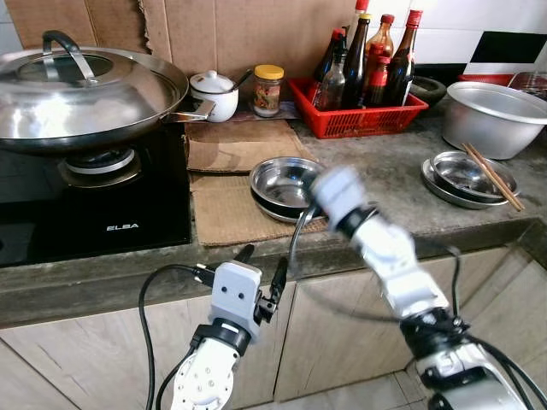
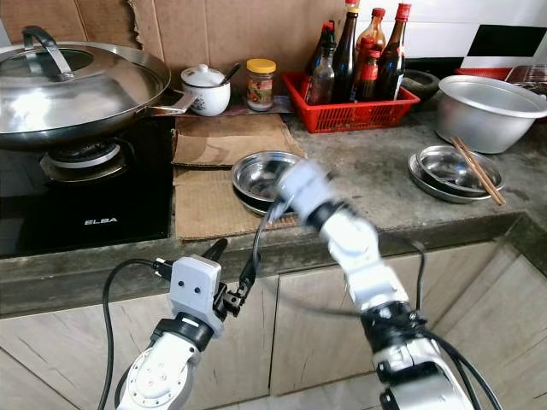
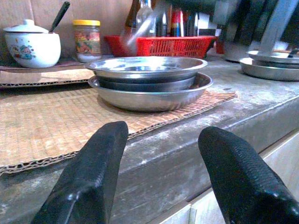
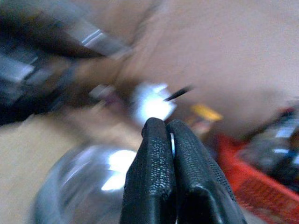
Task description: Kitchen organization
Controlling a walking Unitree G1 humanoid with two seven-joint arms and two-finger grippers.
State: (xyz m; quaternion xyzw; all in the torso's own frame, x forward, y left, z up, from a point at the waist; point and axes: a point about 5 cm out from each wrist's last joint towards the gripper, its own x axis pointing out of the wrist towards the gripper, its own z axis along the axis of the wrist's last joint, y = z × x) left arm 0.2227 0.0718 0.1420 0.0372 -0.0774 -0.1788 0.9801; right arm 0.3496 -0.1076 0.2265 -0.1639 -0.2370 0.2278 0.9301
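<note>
Up from my head camera, my left claw (image 1: 261, 272) hangs about level with the front edge of the counter (image 1: 402, 184), fingers spread and holding nothing, in front of the cabinet doors (image 1: 333, 337). My right arm reaches up over the counter's front edge, its blurred wrist above the stacked steel bowls (image 1: 282, 184), which sit on a cardboard mat (image 1: 226, 213) near the front edge, middle of the counter. To the left a lidded wok (image 1: 81, 94) rests on the black stove (image 1: 94, 201). Along the back edge stand a white pot (image 1: 214, 94), a yellow-capped jar (image 1: 267, 90) and a red basket (image 1: 359, 115) of bottles. At the right end sit a big metal basin (image 1: 496, 115) and more steel plates (image 1: 461, 175) with chopsticks (image 1: 494, 175) laid across them.

Through my left wrist camera, both black fingers (image 3: 93, 172) stand wide apart, released, level with the counter edge and touching nothing. The bowls lie beyond them on the mat, with the white pot, jar and red basket behind.

Through my right wrist camera, heavily blurred, my right claw (image 4: 171, 179) is clenched, the two fingers pressed together with nothing visible between them. A bowl shows as a shiny smear beneath, the red basket off to one side.
</note>
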